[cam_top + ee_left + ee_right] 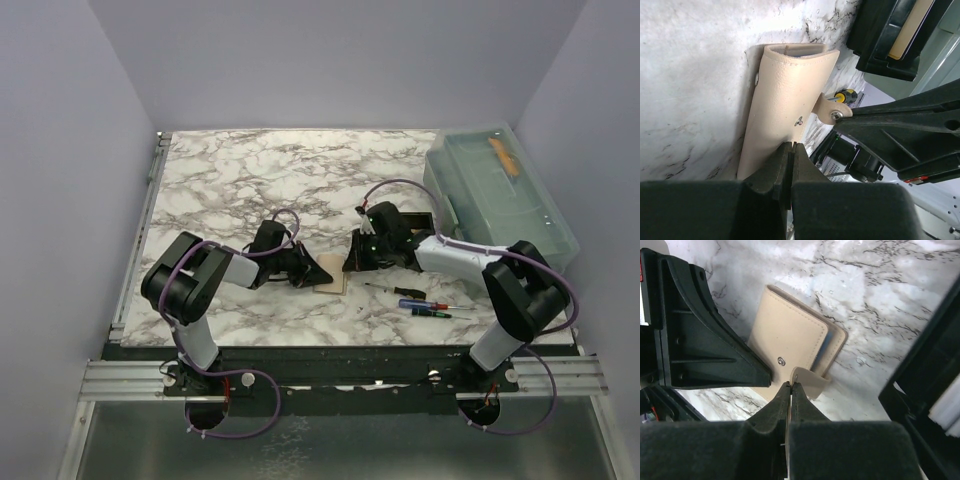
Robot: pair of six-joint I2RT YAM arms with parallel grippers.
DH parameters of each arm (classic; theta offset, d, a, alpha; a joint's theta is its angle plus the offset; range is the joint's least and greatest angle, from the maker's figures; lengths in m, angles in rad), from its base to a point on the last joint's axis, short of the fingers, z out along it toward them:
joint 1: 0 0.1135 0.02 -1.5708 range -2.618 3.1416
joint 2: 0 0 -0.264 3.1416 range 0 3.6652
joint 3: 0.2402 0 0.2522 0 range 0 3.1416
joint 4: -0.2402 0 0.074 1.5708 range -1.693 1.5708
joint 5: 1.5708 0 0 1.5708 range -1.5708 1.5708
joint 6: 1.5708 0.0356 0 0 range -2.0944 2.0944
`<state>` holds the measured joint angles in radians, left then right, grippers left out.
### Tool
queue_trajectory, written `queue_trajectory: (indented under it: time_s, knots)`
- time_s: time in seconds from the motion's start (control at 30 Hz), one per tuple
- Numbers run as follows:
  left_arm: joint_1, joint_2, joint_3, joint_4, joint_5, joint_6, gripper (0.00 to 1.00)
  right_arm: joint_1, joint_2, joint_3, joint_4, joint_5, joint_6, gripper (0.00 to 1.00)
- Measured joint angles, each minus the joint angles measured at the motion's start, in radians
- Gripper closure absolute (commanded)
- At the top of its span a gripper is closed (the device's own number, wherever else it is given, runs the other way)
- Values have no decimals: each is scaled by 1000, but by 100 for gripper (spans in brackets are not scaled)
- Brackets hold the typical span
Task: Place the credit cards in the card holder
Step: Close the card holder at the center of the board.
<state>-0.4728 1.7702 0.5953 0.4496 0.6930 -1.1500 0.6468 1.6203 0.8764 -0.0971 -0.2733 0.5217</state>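
A beige leather wallet [331, 283] with a snap tab lies folded on the marble table between my grippers. It also shows in the left wrist view [790, 85] and the right wrist view [790, 335], where a light blue edge [823, 347] peeks from between its leaves. My right gripper [351, 264] [791, 384] is shut on the wallet's snap tab [832, 107]. My left gripper [319, 270] [791, 145] is shut, its tips resting on the wallet's cover. The black card holder tray [885, 50] [920, 390] sits just beyond, with a tan card [910, 25] inside.
A large translucent lidded bin [500, 195] stands at the back right. Small screwdrivers [428, 305] lie near the right arm at the front; one with a yellow-black handle [846, 95] shows past the wallet. The table's front edge is close behind the grippers.
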Motion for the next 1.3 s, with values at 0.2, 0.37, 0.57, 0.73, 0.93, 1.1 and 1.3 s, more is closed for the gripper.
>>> queue_trajectory:
  time_s: [0.2, 0.37, 0.57, 0.73, 0.93, 1.1, 1.3]
  knots:
    - [-3, -17, 2, -26, -27, 3, 100, 0, 61, 38, 13, -64, -27, 100]
    - [-5, -20, 3, -33, -33, 4, 100, 0, 98, 60, 17, -96, -31, 100]
    - [-7, -29, 5, -48, -40, 18, 79, 0, 135, 83, 12, -126, -39, 100]
    - [-6, -61, 16, -103, -57, 41, 95, 0, 147, 85, 13, -148, -52, 100]
    - [-2, -79, 22, -156, -93, 71, 100, -8, 153, 86, 13, -187, -82, 100]
    - [-2, -79, 32, -179, -97, 82, 100, -34, 167, 84, 27, -243, -106, 100]
    - [-3, -80, 33, -182, -99, 90, 100, -91, 182, 62, 59, -351, -130, 100]
